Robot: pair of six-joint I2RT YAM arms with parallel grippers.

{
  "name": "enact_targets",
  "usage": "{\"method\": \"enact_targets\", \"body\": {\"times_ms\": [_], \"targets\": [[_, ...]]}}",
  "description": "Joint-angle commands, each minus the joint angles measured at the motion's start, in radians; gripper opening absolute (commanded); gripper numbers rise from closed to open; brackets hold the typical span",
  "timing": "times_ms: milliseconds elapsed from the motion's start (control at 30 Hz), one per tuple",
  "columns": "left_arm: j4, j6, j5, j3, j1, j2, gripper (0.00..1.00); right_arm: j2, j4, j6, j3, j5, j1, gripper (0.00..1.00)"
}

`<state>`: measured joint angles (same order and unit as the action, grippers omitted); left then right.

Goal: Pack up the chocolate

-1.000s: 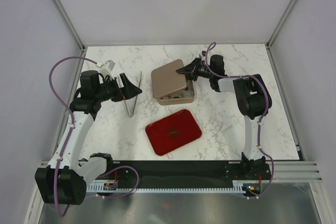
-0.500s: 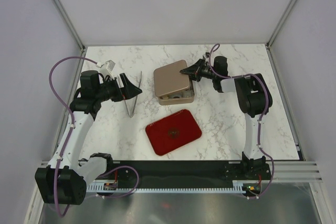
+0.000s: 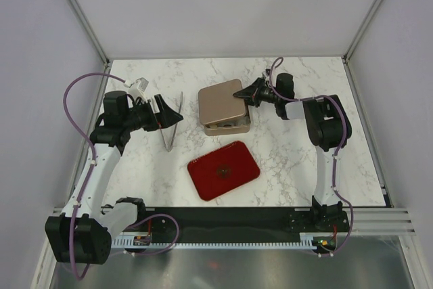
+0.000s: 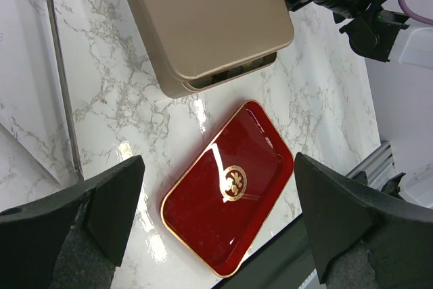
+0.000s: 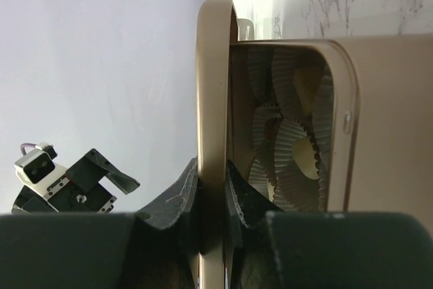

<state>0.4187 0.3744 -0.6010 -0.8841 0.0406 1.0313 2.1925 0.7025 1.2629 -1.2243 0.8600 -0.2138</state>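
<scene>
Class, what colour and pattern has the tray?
Red tray, gold rim, central gold emblem; best in left wrist view.

Most choc (image 5: 270, 128) unseen under lid (image 3: 220, 101)

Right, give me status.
Left gripper open, near tongs. Right gripper shut on gold lid, tilted over box. Chocolate not clearly visible among paper cups.

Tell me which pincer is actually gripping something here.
The right pincer: its jaws pinch the edge of the gold lid, held over the gold box. The left pincer stands wide open, holding nothing.
</scene>
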Motion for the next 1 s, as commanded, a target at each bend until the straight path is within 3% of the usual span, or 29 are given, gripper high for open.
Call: {"method": "enact_targets", "body": {"times_ms": [0,967], "targets": [[-0.005,-0.048,0.014,-0.029,-0.005,-0.005,1.00,-0.004,-0.017,-0.083,0.005,0.005,0.016,0.14],[0.008,-0.054,0.021,-0.041,-0.008,0.015,1.00,0.000,-0.049,-0.143,0.048,0.045,0.044,0.21]]}}
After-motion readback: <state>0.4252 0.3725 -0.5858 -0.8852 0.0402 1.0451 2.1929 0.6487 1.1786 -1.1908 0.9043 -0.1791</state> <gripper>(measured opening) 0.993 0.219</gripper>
